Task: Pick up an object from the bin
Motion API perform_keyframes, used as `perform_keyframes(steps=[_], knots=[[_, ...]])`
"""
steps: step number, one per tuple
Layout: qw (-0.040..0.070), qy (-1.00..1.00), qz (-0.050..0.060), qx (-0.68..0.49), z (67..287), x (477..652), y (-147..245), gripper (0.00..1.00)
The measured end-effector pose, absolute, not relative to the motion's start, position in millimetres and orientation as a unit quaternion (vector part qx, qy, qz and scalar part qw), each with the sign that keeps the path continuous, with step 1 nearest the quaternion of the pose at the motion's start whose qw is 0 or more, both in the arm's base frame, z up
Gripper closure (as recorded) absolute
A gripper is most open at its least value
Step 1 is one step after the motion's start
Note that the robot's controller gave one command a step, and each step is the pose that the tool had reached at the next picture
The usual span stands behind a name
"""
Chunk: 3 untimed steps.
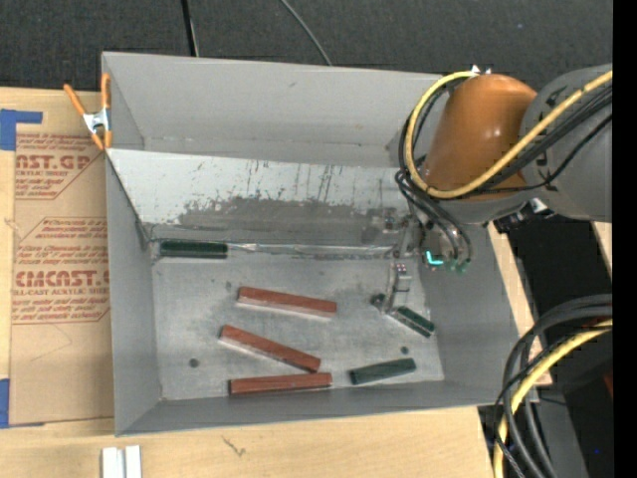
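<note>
The arm (557, 147), with its orange cover (478, 132), reaches into the grey metal bin (299, 93) from the right. The gripper (396, 299) hangs low over the right part of the bin floor, directly at the upper left end of a short dark green bar (416, 322) that lies slanted there. The gripper's tip appears to meet that end, though contact cannot be confirmed, and whether the tool is spread or pressed together cannot be told. A second dark green bar (382, 371) lies near the front wall, just below the first and apart from it. A third dark green bar (194, 250) rests well apart at the back left of the floor. Three reddish-brown bars occupy the floor's centre-left: an upper reddish-brown bar (287, 302), a middle reddish-brown bar (269, 348) and a lower reddish-brown bar (280, 384) along the front wall.
</note>
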<state>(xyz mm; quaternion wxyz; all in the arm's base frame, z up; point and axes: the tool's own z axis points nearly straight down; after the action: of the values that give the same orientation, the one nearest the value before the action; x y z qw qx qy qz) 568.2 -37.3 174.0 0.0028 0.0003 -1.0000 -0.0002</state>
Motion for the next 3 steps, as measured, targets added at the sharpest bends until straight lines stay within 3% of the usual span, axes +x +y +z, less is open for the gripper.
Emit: perform_keyframes(steps=[1,2,3], knots=[[-0.001,-1.000,0.000,0.000,178,570.0,-37,0.00],[0.000,-0.999,-0.001,-0.032,69,547.4,-30,1.00],[0.000,-0.999,0.000,-0.032,69,547.4,-30,0.00]])
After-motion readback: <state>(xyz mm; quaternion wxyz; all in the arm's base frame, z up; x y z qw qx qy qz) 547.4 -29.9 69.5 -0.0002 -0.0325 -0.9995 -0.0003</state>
